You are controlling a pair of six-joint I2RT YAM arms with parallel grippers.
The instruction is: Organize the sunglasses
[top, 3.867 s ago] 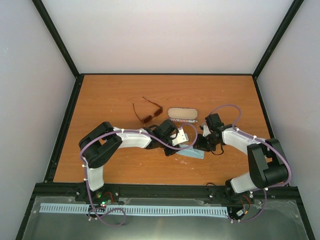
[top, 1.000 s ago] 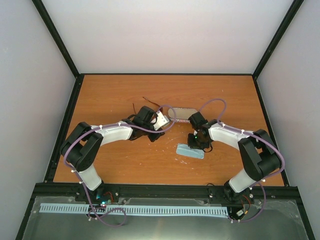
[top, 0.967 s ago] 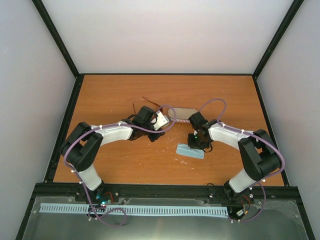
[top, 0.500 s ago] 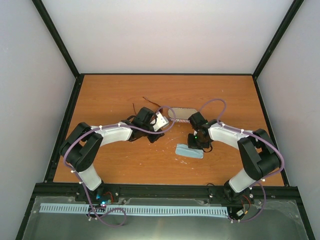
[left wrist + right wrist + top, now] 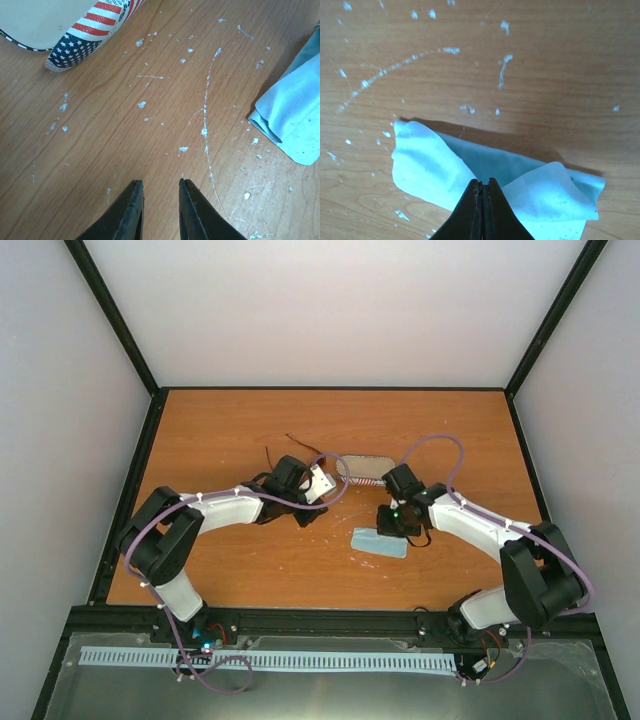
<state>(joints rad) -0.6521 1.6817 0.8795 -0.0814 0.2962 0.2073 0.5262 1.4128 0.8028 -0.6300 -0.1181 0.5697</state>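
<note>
The sunglasses (image 5: 268, 458) lie left of the table's centre, mostly hidden under my left wrist; only thin dark temple arms stick out. They do not show in either wrist view. My left gripper (image 5: 312, 508) (image 5: 161, 186) hovers low over bare wood, its jaws a little apart with nothing between them. My right gripper (image 5: 392, 522) (image 5: 482, 186) is shut, its tips over the crumpled light blue cloth (image 5: 380, 543) (image 5: 435, 167). I cannot tell whether it pinches the cloth.
The oval flag-patterned case (image 5: 365, 468) (image 5: 75, 30) lies just behind the grippers. The cloth's corner shows at the right of the left wrist view (image 5: 292, 120). The wooden table (image 5: 220, 560) has white scuffs and a black frame around it.
Since 3.9 s ago my left arm has swung from the cloth up-left over the sunglasses. In the last second the right elbow moved outward; the left arm barely moved.
</note>
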